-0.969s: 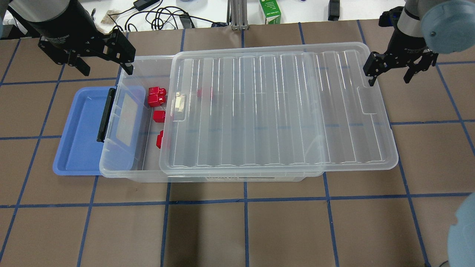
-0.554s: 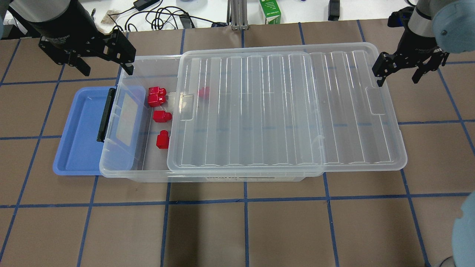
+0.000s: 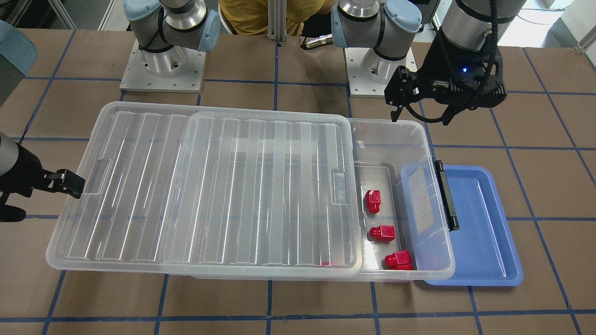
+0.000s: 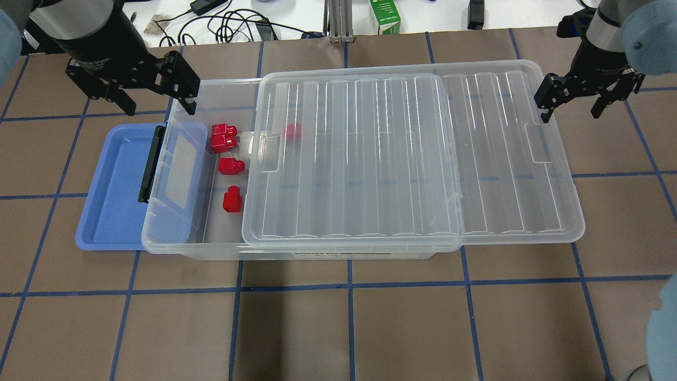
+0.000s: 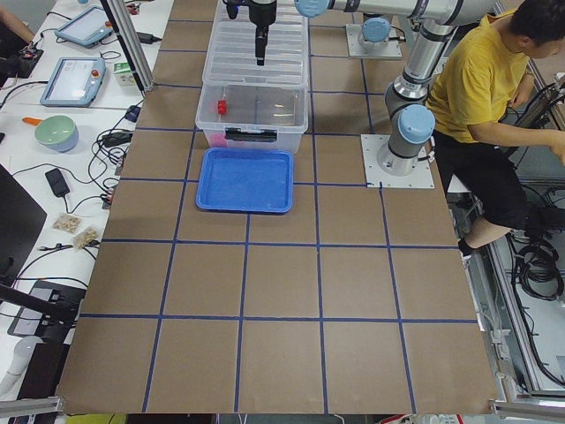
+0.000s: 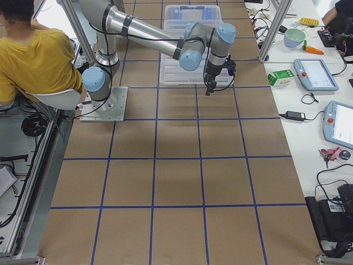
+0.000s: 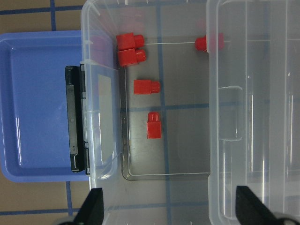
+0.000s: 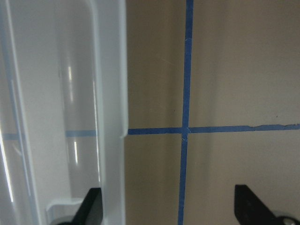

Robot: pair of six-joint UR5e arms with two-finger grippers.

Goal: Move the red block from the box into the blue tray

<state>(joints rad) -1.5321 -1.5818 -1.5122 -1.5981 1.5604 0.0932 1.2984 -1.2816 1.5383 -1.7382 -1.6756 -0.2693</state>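
Note:
The clear box (image 4: 174,244) lies across the table, its ribbed lid (image 4: 412,159) slid off toward the right so the left end is uncovered. Several red blocks lie there: a pair (image 4: 224,136), one (image 4: 231,165) and one (image 4: 231,199); another (image 4: 292,132) shows through the lid. They also show in the left wrist view (image 7: 146,86). The blue tray (image 4: 113,185) lies partly under the box's latch end (image 4: 149,164). My left gripper (image 4: 156,103) is open and empty above the box's uncovered left end. My right gripper (image 4: 574,108) is open and empty, straddling the lid's right end rim (image 8: 112,117).
A green carton (image 4: 385,18) and cables (image 4: 227,24) lie beyond the table's far edge. A person in yellow (image 5: 494,79) sits beside the robot bases (image 3: 163,70). Tablets and a bowl (image 5: 55,132) stand on the side bench.
The lid has slid further right, uncovering more of the red blocks. My right gripper has moved right with it. My left gripper has barely moved.

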